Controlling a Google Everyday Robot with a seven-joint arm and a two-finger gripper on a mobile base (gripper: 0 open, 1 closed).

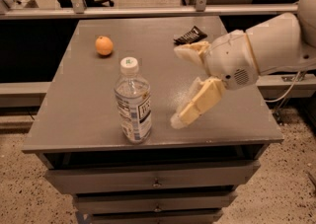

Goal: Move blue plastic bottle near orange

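Note:
The blue plastic bottle (pixel 133 103) is clear with a white cap and a white label; it stands upright near the front edge of the grey table (pixel 79 99). The orange (pixel 104 46) sits at the back left of the table, well behind the bottle. My gripper (pixel 177 87) is open, its cream fingers (pixel 197 102) spread wide, one high and one low. It hovers to the right of the bottle with a gap between them and holds nothing.
A flat dark snack wrapper (pixel 190 35) lies at the back right of the table, behind the gripper. The table has drawers (pixel 155 181) below its front edge. A metal rail (pixel 148 10) runs behind the table.

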